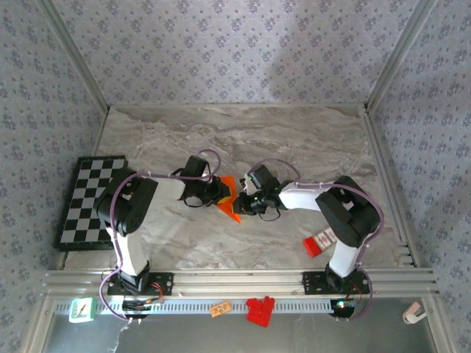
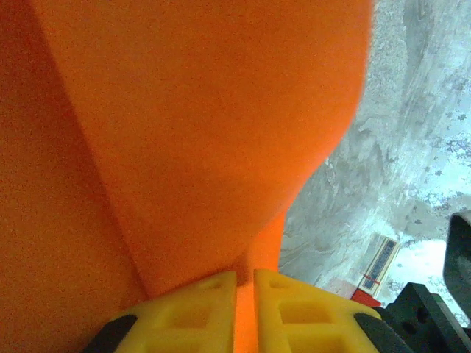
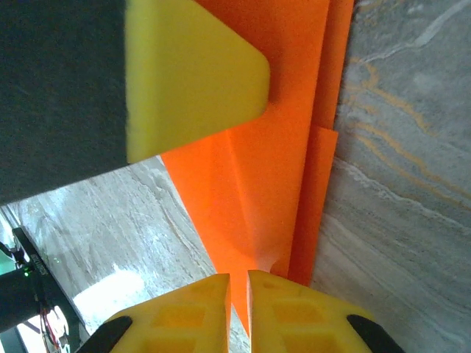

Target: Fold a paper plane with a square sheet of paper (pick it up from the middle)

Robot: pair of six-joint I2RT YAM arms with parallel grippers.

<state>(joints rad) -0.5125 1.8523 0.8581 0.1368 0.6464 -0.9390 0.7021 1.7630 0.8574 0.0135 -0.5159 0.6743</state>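
We are looking into a robot lab booth: patterned panels [image 1: 221,51] are walling a marble-look table [image 1: 309,147], an aluminium rail [image 1: 235,279] carrying left arm [image 1: 131,213] and right arm [image 1: 346,213], checkerboard [image 1: 92,195] alongside.

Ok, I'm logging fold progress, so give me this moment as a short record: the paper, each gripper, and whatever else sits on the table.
paper: orange paper, mid-table, between the two grippers
fold state: creased and layered, tapering to a point; a finished plane cannot be confirmed
left gripper: slightly open at the paper's edge
right gripper: slightly open at the paper on the opposite side
other items: checkerboard at the table's left edge; red-and-white box beside the right arm
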